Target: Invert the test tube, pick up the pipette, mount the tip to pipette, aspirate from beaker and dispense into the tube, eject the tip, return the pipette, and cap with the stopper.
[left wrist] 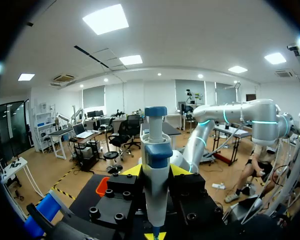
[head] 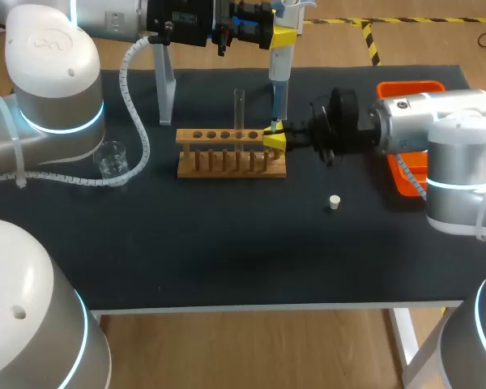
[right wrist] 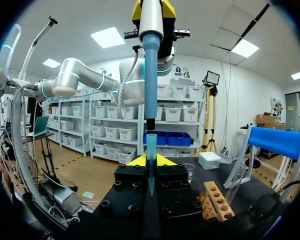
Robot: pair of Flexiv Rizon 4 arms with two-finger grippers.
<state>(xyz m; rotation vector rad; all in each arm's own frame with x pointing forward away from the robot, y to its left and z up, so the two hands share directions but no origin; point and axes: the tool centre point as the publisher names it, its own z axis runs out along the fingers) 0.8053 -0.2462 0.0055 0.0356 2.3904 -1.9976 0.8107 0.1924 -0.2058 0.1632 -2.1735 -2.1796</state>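
Head view: left gripper (head: 282, 36) pinches the pipette (head: 279, 77) upright over the right gripper (head: 273, 138) at the right end of the rack (head: 227, 166); left wrist view: fingers clamp the pipette body; right wrist view: jaws grip the tip (right wrist: 151, 150) just below the pipette's nozzle.

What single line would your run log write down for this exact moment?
step: mounting tip | left gripper: shut on pipette | right gripper: shut on tip, below pipette | stopper: on table
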